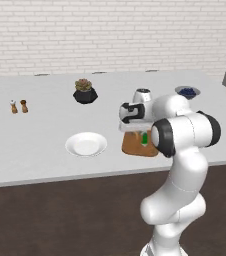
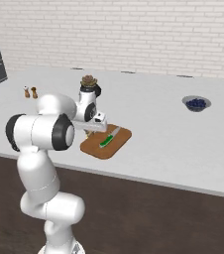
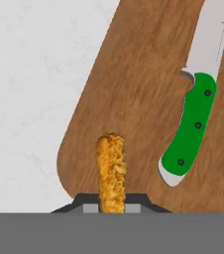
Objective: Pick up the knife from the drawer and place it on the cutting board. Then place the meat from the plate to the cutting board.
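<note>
You are seeing the white plate (image 1: 86, 144) lying bare left of the cutting board (image 1: 133, 145) in the left base view; the hand view is showing the gripper (image 3: 111, 204) clenching the meat (image 3: 111, 171) above the board, the knife (image 3: 196, 111) lying to its right.

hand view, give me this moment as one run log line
gripper: shut on meat | meat: over cutting board | knife: on cutting board | plate: no meat
</note>
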Robot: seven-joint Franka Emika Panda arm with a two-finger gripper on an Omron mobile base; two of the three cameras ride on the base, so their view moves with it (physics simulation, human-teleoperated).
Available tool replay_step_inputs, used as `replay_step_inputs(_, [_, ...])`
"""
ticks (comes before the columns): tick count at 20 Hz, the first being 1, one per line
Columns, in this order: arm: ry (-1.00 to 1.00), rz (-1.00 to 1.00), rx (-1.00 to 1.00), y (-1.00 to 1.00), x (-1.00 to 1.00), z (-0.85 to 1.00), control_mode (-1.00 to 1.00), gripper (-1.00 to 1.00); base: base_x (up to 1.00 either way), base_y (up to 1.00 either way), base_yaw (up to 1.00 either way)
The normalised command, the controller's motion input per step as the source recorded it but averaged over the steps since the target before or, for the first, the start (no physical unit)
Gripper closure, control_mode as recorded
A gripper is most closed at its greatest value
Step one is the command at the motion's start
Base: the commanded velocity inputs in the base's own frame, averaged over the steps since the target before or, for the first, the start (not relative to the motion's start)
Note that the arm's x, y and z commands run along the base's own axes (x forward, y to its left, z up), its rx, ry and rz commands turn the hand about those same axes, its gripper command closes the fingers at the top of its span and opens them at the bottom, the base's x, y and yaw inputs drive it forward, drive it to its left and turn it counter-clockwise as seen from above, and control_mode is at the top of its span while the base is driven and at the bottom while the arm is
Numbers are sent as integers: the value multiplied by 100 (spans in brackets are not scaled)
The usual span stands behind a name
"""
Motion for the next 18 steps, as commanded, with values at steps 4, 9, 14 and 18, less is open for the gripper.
replay_step_inputs(4, [0, -13, 7, -30, 0, -27, -100, 100, 0, 0, 0])
replay_step_inputs(9, [0, -9, 1, -8, 6, -18, -100, -100, 0, 0, 0])
replay_step_inputs(14, [0, -8, 0, 0, 25, 0, -100, -100, 0, 0, 0])
replay_step_inputs(18, [-3, -8, 0, 0, 4, 0, -100, -100, 0, 0, 0])
